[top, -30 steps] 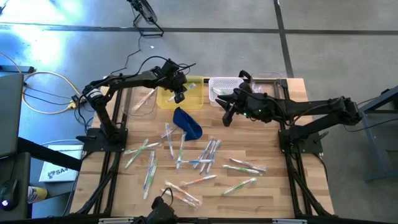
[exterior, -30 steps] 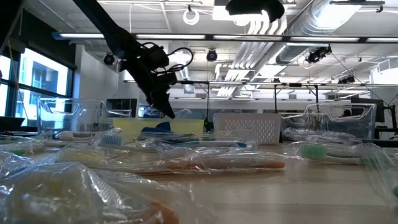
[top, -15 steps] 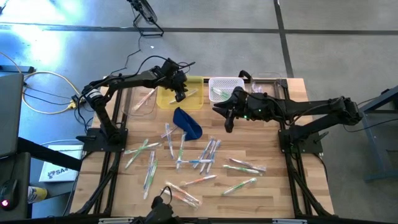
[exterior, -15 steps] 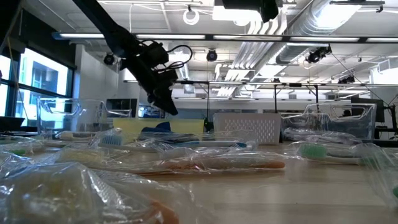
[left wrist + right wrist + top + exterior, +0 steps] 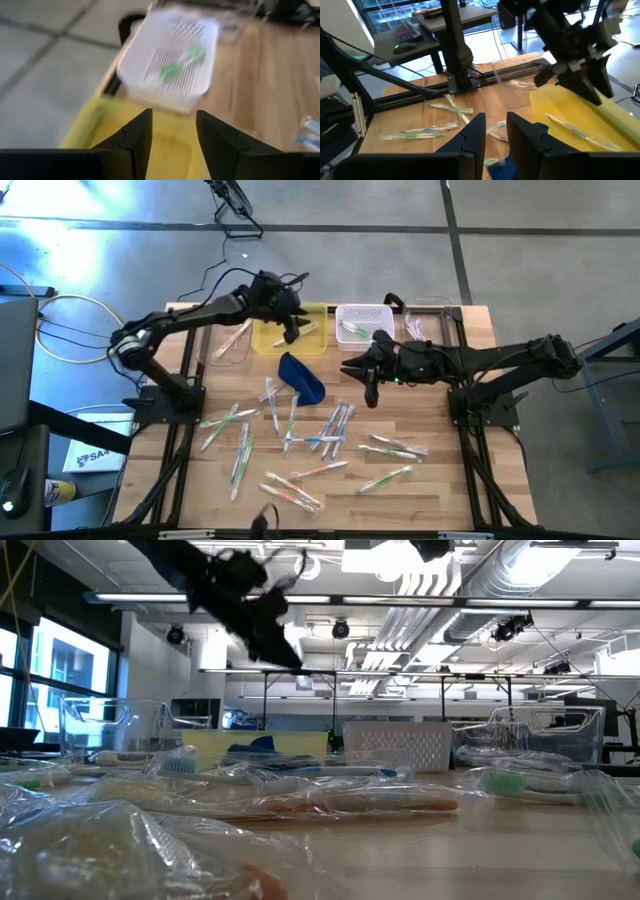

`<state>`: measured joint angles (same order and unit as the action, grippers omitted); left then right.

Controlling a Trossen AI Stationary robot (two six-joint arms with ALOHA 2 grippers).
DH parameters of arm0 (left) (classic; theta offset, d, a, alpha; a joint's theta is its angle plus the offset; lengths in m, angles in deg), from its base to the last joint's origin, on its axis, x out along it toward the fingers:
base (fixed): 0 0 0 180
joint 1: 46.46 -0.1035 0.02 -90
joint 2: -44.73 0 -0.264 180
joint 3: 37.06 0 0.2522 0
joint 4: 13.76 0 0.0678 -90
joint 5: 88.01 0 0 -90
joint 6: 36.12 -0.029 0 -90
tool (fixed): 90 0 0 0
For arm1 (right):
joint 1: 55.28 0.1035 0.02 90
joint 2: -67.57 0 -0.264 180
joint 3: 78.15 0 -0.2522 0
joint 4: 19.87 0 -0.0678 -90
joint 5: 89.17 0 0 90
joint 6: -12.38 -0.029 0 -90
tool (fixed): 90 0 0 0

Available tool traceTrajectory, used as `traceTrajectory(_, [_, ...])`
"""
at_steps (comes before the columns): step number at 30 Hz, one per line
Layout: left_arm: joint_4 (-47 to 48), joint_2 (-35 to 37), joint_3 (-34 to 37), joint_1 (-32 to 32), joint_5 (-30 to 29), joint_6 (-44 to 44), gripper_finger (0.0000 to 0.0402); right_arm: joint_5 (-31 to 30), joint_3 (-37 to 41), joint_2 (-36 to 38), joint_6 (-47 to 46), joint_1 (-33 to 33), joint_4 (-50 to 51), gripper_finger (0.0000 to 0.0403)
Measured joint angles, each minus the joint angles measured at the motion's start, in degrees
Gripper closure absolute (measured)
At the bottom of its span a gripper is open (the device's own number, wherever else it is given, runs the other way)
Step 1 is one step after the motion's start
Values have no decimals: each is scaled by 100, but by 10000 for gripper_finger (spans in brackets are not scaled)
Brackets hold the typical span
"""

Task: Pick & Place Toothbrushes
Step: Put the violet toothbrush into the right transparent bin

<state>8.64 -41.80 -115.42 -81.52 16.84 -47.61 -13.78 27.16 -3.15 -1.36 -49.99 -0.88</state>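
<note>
Several toothbrushes (image 5: pixel 330 430) in clear wrappers lie scattered flat on the wooden table. One toothbrush (image 5: pixel 570 131) lies in the yellow tray (image 5: pixel 270 335) at the far side. My left gripper (image 5: pixel 174 125) hangs open above that tray (image 5: pixel 165 150) with nothing between its fingers; in the low view the left gripper (image 5: pixel 290 652) is well up in the air. My right gripper (image 5: pixel 372 395) hovers near the table's middle, right of the dark blue pouch (image 5: pixel 302 377). The right gripper (image 5: pixel 496 127) stands a little open and empty.
A white mesh basket (image 5: pixel 364 313) with green toothbrushes (image 5: pixel 180 62) stands right of the yellow tray. A clear bin (image 5: pixel 230 340) stands left of the tray and another clear bin (image 5: pixel 432 323) right of the basket. Wrapped toothbrushes (image 5: pixel 330 802) lie close to the near edge.
My left gripper has risen from just above the yellow tray. My right gripper has moved toward the table's near edge, away from the white basket.
</note>
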Motion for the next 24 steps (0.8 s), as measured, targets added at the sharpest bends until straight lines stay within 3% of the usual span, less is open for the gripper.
traceTrajectory(5, [-405, 505, 0, 999, -873, -359, 252, -67, 0, 0, -149, 157, -89, 332])
traceTrajectory(10, [-474, 872, 0, 1777, -1182, -707, 252, -41, 0, 0, -129, 292, -80, 332])
traceTrajectory(19, [105, 1326, 0, 2406, -1324, -604, 252, -32, 0, 0, -144, 336, -78, 332])
traceTrajectory(24, [143, 1507, 0, 2829, -1907, -602, 252, -41, 0, 0, -116, 336, -76, 332])
